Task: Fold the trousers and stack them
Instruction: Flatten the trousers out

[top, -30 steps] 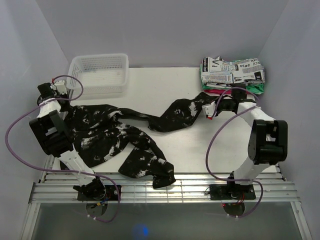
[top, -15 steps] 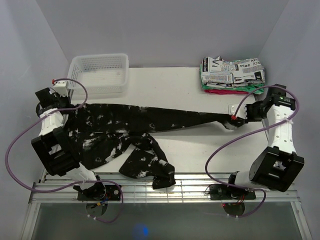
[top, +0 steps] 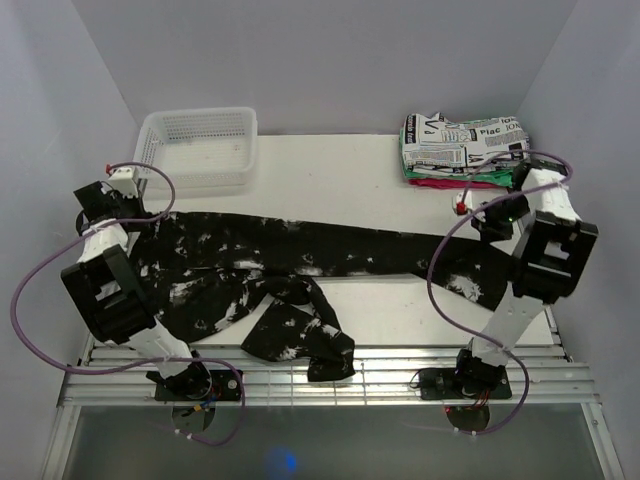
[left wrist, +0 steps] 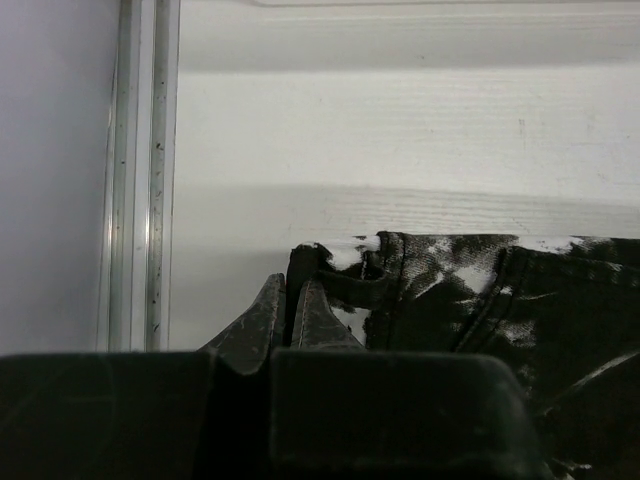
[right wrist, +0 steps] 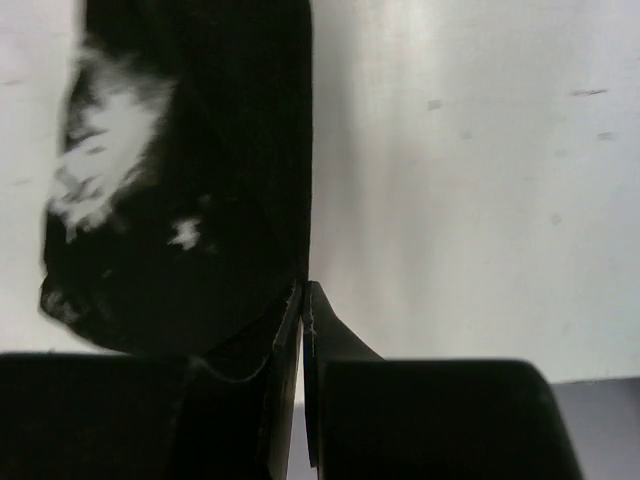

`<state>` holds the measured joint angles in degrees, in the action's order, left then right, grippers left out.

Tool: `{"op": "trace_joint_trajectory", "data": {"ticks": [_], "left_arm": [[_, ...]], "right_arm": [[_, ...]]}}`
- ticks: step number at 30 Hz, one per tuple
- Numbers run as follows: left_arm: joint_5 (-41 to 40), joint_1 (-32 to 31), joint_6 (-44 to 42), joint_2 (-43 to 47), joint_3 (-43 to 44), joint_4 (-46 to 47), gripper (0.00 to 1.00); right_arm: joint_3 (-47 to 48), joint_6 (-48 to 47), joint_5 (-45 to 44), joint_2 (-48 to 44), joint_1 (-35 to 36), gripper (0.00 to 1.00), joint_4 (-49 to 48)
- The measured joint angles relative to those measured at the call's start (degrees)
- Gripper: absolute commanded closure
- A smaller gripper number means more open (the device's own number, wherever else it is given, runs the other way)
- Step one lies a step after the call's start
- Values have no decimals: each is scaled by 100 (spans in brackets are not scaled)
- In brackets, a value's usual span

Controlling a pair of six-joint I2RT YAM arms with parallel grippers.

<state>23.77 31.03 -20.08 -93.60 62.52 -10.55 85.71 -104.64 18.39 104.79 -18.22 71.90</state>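
Observation:
The trousers [top: 300, 245] are black with white splotches and lie stretched across the table from left to right. One leg runs to the right. The other leg lies bunched at the front [top: 300, 340]. My left gripper [top: 135, 215] is at the far left, shut on the waist corner of the trousers [left wrist: 480, 300]; its jaws [left wrist: 288, 295] pinch the fabric edge. My right gripper [top: 483, 228] is at the far right, shut on the edge of the leg end [right wrist: 200, 150], with the fabric caught between its tips [right wrist: 303, 295].
A white mesh basket [top: 200, 150] stands at the back left. A stack of folded garments [top: 465, 150], newspaper print on top with green and red cloths below, sits at the back right, close behind my right arm. A metal rail [top: 400, 375] runs along the front edge.
My right gripper has pulled the leg end to the right and slightly forward, drawing the leg out straight across the table. My left gripper has kept its hold at the far left.

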Motion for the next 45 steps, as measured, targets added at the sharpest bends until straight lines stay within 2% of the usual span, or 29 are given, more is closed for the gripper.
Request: {"op": "trace_joint_trajectory", "data": {"ticks": [3,7,8,9,10,11,13,14,16,17,21,23,26,28,31,36,38,40,45], "left_arm": [[-7,0,177,-498,339,28,100],[-85,-2,365,-1263,953,66,100],[-103,-2,409,-1443,1130,39,95],[-162,-2,444,-1668,1353,22,87],[-221,0,448,-1821,1523,7,76],[-319,4,468,-1998,1744,-35,70],[-466,31,538,-2194,2015,-39,60],[-514,42,549,-2203,2063,-52,45],[-520,68,468,-2087,2081,-107,21],[-505,74,428,-1980,2076,-186,3],[-275,107,127,-1261,2061,-640,2],[-22,109,-184,-826,2000,-901,2],[501,87,-669,63,1526,-1196,2],[772,35,-883,496,1200,-1445,2],[1080,-85,-1097,782,824,-1779,2],[1193,-267,-1228,793,81,-2081,4],[1110,-369,-1266,793,-190,-2199,5],[981,-531,-1316,813,-474,-2258,6],[750,-778,-1248,837,-977,-2391,8]], "right_arm": [[986,693,-2,1161,306,92,-474],[1915,1322,-157,1943,796,90,-1139],[1993,1443,-245,2009,918,66,-1340],[2037,1582,-372,2033,1034,52,-1497],[2059,1714,-542,2044,1143,22,-1659],[2092,1856,-656,2050,1222,8,-1757],[2157,2028,-811,2050,1303,9,-1878],[2188,2170,-839,2035,1311,10,-1904],[2192,2483,-765,1917,1270,10,-1851],[2192,2621,-680,1818,1237,9,-1757],[2146,3185,127,994,1161,6,-879],[1687,3569,754,133,1281,6,-608],[929,3880,1375,-776,1843,3,-439],[313,4192,1987,-1248,2562,2,-225],[-284,4721,2643,-1239,3580,0,-181],[-645,5445,3130,-645,4686,13,-387],[-667,5740,3145,-568,5195,20,-649],[-656,5958,3106,-608,5748,22,-931],[-535,6535,2463,-682,7265,19,-1803]]}}
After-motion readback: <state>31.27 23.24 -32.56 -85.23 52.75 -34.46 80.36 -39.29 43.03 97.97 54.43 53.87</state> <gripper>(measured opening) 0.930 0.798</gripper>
